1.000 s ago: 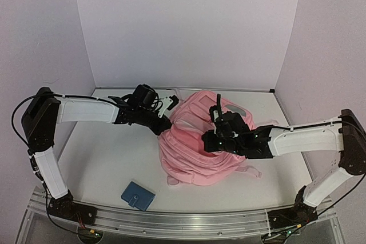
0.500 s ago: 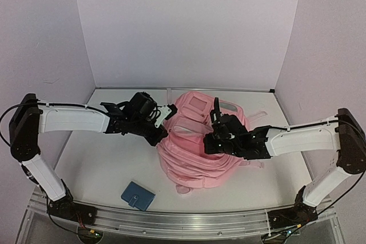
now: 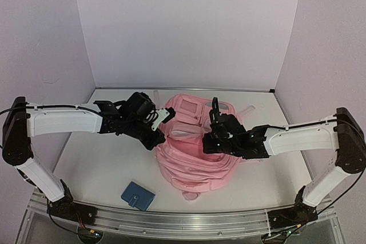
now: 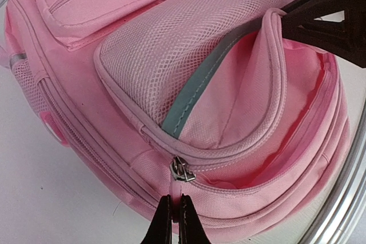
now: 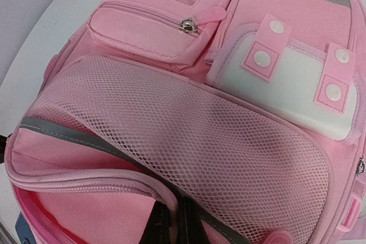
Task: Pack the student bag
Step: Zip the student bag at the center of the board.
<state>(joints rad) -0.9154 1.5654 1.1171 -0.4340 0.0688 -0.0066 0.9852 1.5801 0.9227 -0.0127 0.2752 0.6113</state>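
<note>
A white table (image 3: 97, 158) enclosed by plain pale walls carries one student bag (image 3: 191, 152), which lies at mid-table between the two arms. Compared with a second ago, we see that the bag has swung round, so its lower end now points toward the metal rail (image 3: 171, 221) at the near edge. It also sits more to the left, and the left arm is stretched further out. The single blue wallet (image 3: 138, 196) near the rail has not moved. We count two arms, two grippers, one bag and one wallet. The left gripper (image 4: 175, 218) has its fingers pressed together on the zip pull (image 4: 182, 171) of the front pocket. The right gripper (image 5: 171, 224) is likewise closed, pinching the rim of the mesh-faced flap (image 5: 189, 135) and lifting it off the pocket mouth. The left wrist view shows the slider, the grey band inside the flap and the pink lining of the open pocket, with the right gripper's fingers at upper right. The right wrist view shows the white pocket (image 5: 286, 90) with its four press studs (image 5: 274, 27) and a smaller zipped pocket beside it. Only the top view shows the wallet and both arms together.
</note>
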